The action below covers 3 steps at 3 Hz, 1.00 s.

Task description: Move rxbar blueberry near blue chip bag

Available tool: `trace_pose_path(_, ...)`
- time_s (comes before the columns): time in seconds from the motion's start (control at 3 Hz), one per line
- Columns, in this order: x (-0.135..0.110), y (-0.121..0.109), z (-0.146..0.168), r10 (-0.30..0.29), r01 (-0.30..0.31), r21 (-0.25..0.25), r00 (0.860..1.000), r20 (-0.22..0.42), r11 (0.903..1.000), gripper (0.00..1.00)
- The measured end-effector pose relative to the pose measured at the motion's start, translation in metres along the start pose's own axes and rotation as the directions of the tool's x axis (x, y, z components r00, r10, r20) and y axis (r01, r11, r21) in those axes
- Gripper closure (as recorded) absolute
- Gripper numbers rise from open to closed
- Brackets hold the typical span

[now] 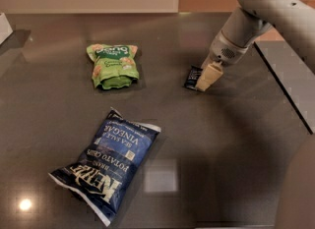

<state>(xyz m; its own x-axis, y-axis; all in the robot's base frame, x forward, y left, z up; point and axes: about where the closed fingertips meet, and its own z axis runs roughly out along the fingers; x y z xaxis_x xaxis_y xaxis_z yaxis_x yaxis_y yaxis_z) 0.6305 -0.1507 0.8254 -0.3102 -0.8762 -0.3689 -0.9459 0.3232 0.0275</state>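
Observation:
The rxbar blueberry [191, 76] is a small dark navy wrapper at the right middle of the dark table [206, 144]. My gripper [199, 86] comes down from the upper right and is shut on the bar, with one cream finger [205, 76] covering its right side. The bar still lies on the table. The blue chip bag [109, 161] lies flat at the lower left, well apart from the bar and the gripper.
A green snack pouch [113, 66] lies at the upper left middle. A white object [4, 26] sits at the far left edge. The table's right edge [285, 90] runs diagonally, with a dark grey surface beyond it.

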Motion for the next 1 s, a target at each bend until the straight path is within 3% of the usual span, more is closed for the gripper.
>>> trace_pose_path(0.33, -0.001, 0.000, -0.003, 0.000, 0.000, 0.000, 1.000, 0.000, 1.0000, 1.00)
trace_pose_path(0.67, -0.015, 0.024, -0.016, -0.010, 0.011, -0.029, 0.998, 0.054, 0.9995, 1.00)
trace_pose_path(1.0, -0.032, 0.079, -0.040, -0.053, 0.066, -0.093, 0.990, 0.134, 0.9935, 1.00)
